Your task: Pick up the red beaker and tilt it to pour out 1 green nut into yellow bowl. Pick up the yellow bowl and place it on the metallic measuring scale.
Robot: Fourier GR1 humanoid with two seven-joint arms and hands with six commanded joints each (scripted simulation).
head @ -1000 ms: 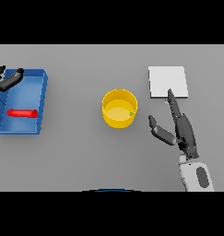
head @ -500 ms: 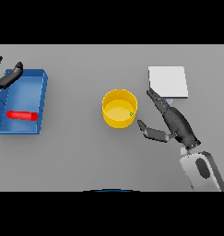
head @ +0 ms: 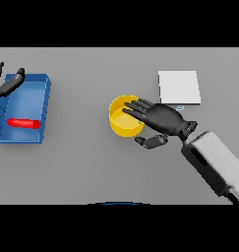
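Observation:
The yellow bowl (head: 122, 124) stands near the table's middle. My right hand (head: 163, 120) reaches in from the right, its straight fingers over the bowl's right rim and its thumb (head: 151, 142) spread below, beside the bowl's wall. The hand is open and holds nothing. A small green spot, perhaps the nut, shows at the bowl's rim, mostly hidden by the fingers. The red beaker (head: 23, 123) lies on its side inside the blue tray (head: 42, 106) at the left. My left hand (head: 8, 85) hovers open at the tray's far left corner. The flat metallic scale (head: 178, 87) lies behind my right hand.
The blue tray's walls rise round the beaker at the left edge of view. My right forearm (head: 214, 162) crosses the table's lower right.
My right hand has swung left from beside the scale and now has its fingers over the yellow bowl's rim. The left hand has barely shifted. Bowl and beaker have not moved.

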